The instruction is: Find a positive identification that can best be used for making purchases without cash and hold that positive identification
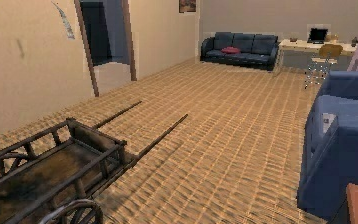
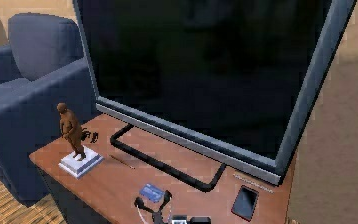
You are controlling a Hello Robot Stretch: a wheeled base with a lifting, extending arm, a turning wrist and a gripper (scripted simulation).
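Forward view: plank floor (image 1: 217, 120) across most of the frame. Lower left, a dark wooden cart (image 1: 57, 165), its near end and wheel cut off by the bottom edge, two shafts lying out over the boards. Upper left, a doorway (image 1: 107, 35), dim beyond the frame. At the far wall, a dark blue sofa (image 1: 242, 48) with a red cushion (image 1: 230, 50) on the seat. Just right of it, a pale surface (image 1: 299, 46) carrying a laptop (image 1: 318, 35), with a chair (image 1: 327, 55) drawn up in front. Along the right edge, a blue armchair (image 1: 337, 140), cut off at the side, with something pale on its seat, too small to name. Bottom right corner, a sliver of red-brown wood, the rest outside the frame.

Arm side view: a big television (image 2: 207, 70) with a dark screen, its top cut off, standing on a brown surface (image 2: 107, 185). Left, a brown statuette (image 2: 72, 130) upright on a white base. Behind it, a second look at the blue armchair (image 2: 37, 90). Near the television's right corner, a black phone (image 2: 244, 202) lying flat. Near the front of the surface, left of the phone, a small blue card (image 2: 152, 191), flat on the wood. Just beside the card, at the bottom edge, the pincer (image 2: 150, 207), mostly cut off, a white square and a black block to its right. Touching the card or not: cannot tell. Holding anything or not: cannot tell.
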